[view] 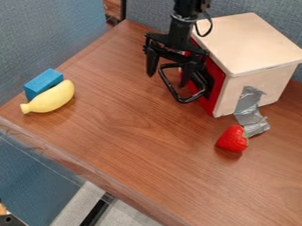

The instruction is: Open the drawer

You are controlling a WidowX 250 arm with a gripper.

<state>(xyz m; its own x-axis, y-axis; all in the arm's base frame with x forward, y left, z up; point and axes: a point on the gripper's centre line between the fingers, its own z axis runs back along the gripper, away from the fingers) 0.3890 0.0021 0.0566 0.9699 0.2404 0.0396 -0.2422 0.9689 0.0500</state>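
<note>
And here are the jaws of the black two-finger gripper (167, 80), parted wide, one finger to each side of the near bar of the black curved loop handle (185, 101), the other finger down within or over the loop; whether either one touches it, I can't tell, and there's no clear grip. That handle sits on the red drawer front (217, 84), set in the side of the pale wooden box (251, 39), and the front looks flush: drawer shut! So the approach looks done, the opening all to come: catch the handle, then draw it away from the box. Farther out on the brown wood-grain table (130, 132), crumpled silver tape (247, 106) runs down the box's pale side, the red plastic strawberry (233, 139) just beside it, and well across, the yellow toy banana (52, 97) lies against a blue rectangular block (43, 83).
</note>
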